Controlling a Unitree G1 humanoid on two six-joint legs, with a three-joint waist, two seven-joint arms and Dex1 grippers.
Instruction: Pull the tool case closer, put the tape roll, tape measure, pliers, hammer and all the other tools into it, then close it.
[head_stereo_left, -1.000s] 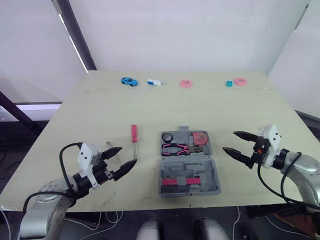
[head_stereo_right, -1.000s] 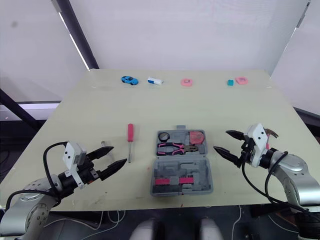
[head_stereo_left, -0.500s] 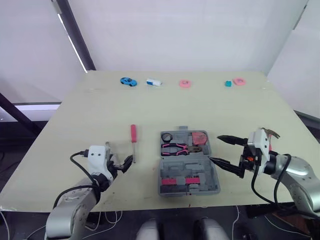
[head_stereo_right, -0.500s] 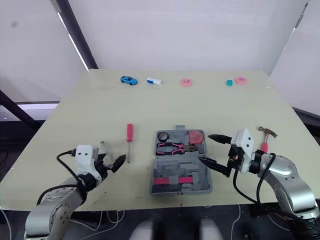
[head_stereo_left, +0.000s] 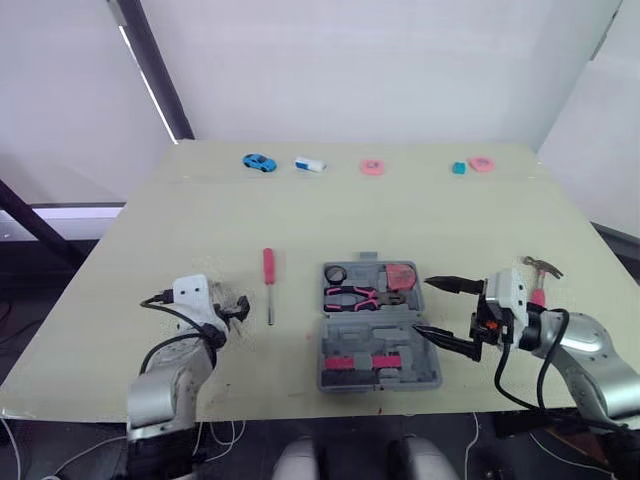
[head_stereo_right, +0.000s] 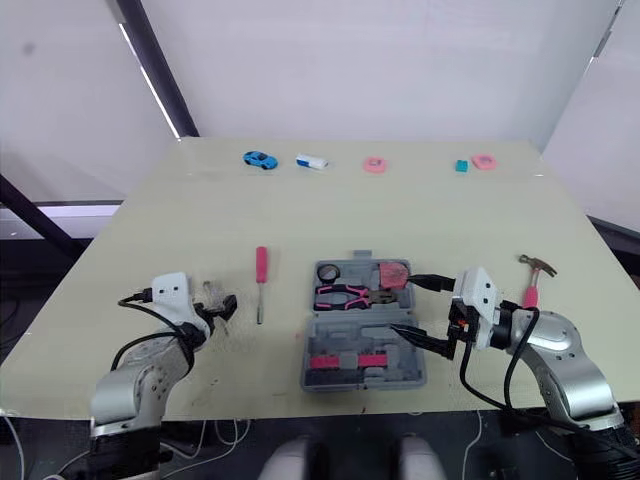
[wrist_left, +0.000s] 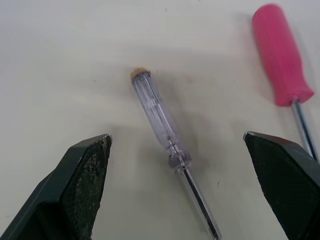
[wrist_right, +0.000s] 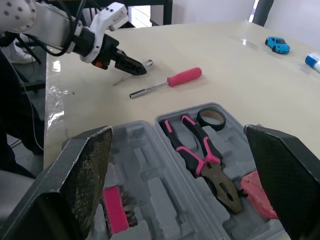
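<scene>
— Where is the left pincer (head_stereo_left: 234, 308)?
— Low over the desk (head_stereo_left: 420, 215), fingers spread wide. In its wrist view a clear-handled screwdriver (wrist_left: 160, 117) lies on the desk between the two fingers, touching neither.

— What lies beside that?
— A pink-handled screwdriver (wrist_left: 280, 55), just beyond one finger, its handle towards the far side of the desk.

— And the right pincer (head_stereo_left: 422, 306)?
— Also wide apart, holding nothing. It sits at the right edge of the tool case (head_stereo_left: 375, 322), its tips reaching over the rim.

— How does the case lie?
— Open, both halves flat, near the front edge of the desk between the two arms.

— What is in it?
— In the far half, the pink-handled pliers (head_stereo_left: 352, 296) lie across the middle. The black tape roll (head_stereo_left: 334, 273) sits in the far left corner. A pink-red item (head_stereo_left: 402, 275) that I can't identify sits in the far right corner. The near half holds a pink bit holder (head_stereo_left: 355, 362).

— The hammer?
— The hammer (head_stereo_right: 530, 280) lies on the desk just beyond the right arm, outside the case.

— Anything further out?
— A blue toy car (head_stereo_left: 258, 161) and other small pieces along the far edge.
</scene>
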